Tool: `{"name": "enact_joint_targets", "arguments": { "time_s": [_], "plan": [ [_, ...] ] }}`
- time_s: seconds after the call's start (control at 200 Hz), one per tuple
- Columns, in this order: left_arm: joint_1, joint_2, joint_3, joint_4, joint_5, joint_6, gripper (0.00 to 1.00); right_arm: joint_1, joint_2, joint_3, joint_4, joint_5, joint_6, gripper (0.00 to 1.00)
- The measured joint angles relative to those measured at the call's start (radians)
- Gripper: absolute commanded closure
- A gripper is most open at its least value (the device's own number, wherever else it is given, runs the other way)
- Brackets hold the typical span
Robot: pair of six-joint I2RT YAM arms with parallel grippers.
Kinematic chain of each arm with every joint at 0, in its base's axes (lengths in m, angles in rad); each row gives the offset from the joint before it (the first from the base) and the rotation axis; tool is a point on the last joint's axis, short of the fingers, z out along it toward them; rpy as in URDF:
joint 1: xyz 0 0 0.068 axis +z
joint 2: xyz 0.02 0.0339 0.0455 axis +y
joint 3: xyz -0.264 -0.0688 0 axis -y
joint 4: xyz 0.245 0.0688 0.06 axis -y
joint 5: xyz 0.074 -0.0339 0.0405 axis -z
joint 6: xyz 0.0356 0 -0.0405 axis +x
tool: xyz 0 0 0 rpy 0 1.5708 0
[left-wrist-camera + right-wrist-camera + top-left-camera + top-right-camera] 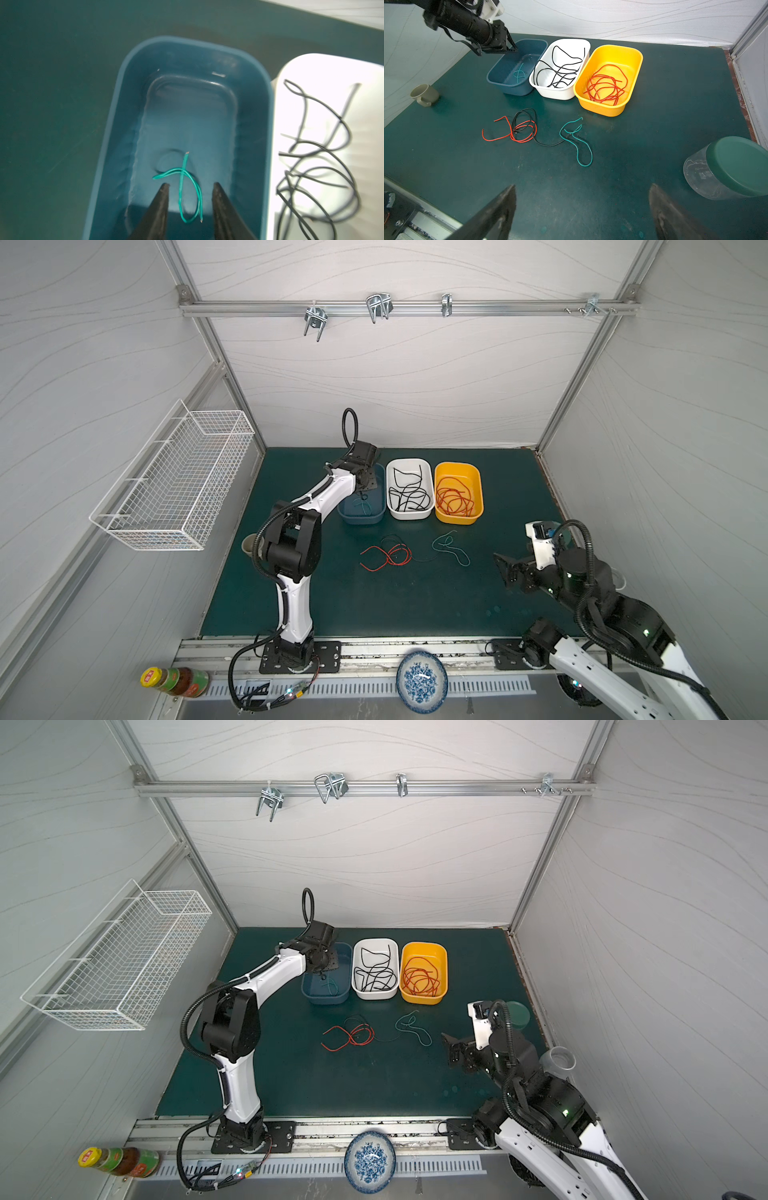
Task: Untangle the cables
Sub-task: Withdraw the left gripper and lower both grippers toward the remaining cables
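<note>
Note that the right jaws stand wide apart and grip nothing, raised above the near part of the bench (654,124), with a clear jar (699,176) with a green lid close beside them. Ahead of these jaws, well apart from them, three loose cables lie on the bench. A red cable (497,139) is coiled in loops, and a black cable (548,145) is threaded through those loops. The black cable runs on to meet a teal cable (584,165), which it touches at its end. Beyond this group, further from the right jaws, three tubs sit side by side. The yellow tub (602,109) holds a heap of red cables (604,87). The white tub (556,94) holds several black cables (562,68). The blue tub (517,90) holds one short teal cable (182,173), crossed over itself on the tub floor. The left jaws hang over the blue tub, parted and clamped on nothing, and the short teal cable lies directly below the gap between them. A grey cup (424,94) lies on the bench, well apart from both sets of jaws.
</note>
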State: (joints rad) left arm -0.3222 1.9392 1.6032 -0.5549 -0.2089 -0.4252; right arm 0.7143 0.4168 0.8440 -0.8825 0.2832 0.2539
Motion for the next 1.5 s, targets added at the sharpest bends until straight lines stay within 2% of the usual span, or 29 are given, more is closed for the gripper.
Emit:
{"name": "enact_joint_targets", "arguments": {
  "time_s": [0.16, 0.31, 0.45, 0.575, 0.705, 1.065, 1.33, 1.501],
  "plan": [
    [0.0, -0.179, 0.0, -0.051, 0.029, -0.018, 0.46, 0.0, 0.033, 0.0, -0.001, 0.003, 0.002, 0.01],
    [0.0, -0.411, -0.035, -0.069, 0.054, -0.029, 0.4, 0.0, 0.124, 0.016, -0.008, -0.015, 0.011, 0.01],
    [0.0, -0.661, -0.19, -0.07, 0.056, -0.051, 0.31, 0.0, 0.248, 0.075, -0.016, -0.04, 0.026, 0.01],
    [-0.001, -0.852, -0.372, -0.084, 0.047, -0.064, 0.3, 0.002, 0.324, 0.09, 0.0, -0.077, 0.058, 0.01],
    [-0.007, -0.979, -0.509, -0.124, 0.05, -0.073, 0.3, 0.008, 0.39, 0.077, 0.046, -0.109, 0.096, 0.01],
    [-0.06, -1.142, -0.712, -0.229, 0.064, -0.097, 0.31, 0.011, 0.61, -0.01, 0.226, -0.154, 0.156, 0.01],
    [-0.23, -1.143, -0.836, -0.237, 0.069, -0.262, 0.33, 0.011, 0.663, -0.022, 0.306, -0.189, 0.166, 0.01],
    [-0.268, -1.066, -0.929, -0.187, 0.099, -0.372, 0.34, 0.011, 0.675, -0.022, 0.308, -0.197, 0.161, 0.01]
  ]
}}
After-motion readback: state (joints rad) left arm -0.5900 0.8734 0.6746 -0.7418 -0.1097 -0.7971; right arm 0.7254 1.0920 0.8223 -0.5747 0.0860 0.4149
